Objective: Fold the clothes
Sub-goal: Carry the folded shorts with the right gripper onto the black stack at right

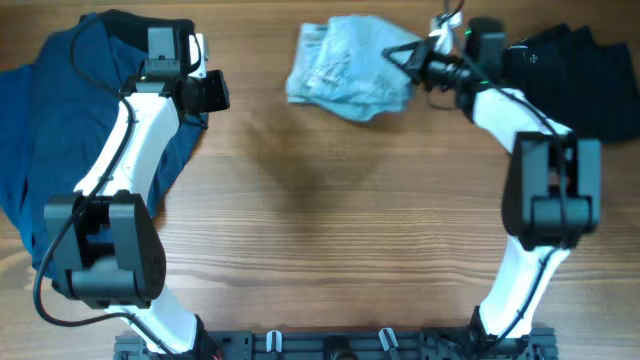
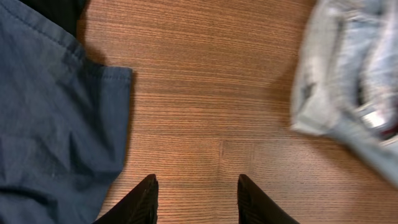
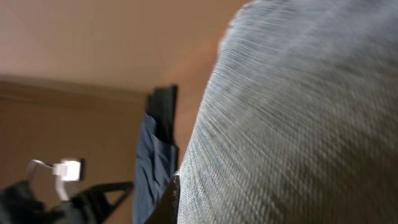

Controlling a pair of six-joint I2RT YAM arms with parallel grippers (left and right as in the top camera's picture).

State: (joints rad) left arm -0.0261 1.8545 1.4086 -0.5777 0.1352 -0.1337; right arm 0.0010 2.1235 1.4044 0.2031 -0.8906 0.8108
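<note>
Now | right tool (image 1: 395, 53) clenched on denim shorts (image 1: 340, 72) | left tool (image 2: 196, 185) part-open, empty, above table (image 2: 217, 93)

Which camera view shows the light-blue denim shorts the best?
The overhead view: the whole crumpled denim shorts are within the frame. The left wrist view catches only a blurred part at its right edge; the right wrist view shows just close fabric.

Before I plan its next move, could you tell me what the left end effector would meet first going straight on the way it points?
Probably the bare table between the blue garment and the shorts; neither cloth seems to lie ahead of the left end effector, though depth is unclear.
</note>
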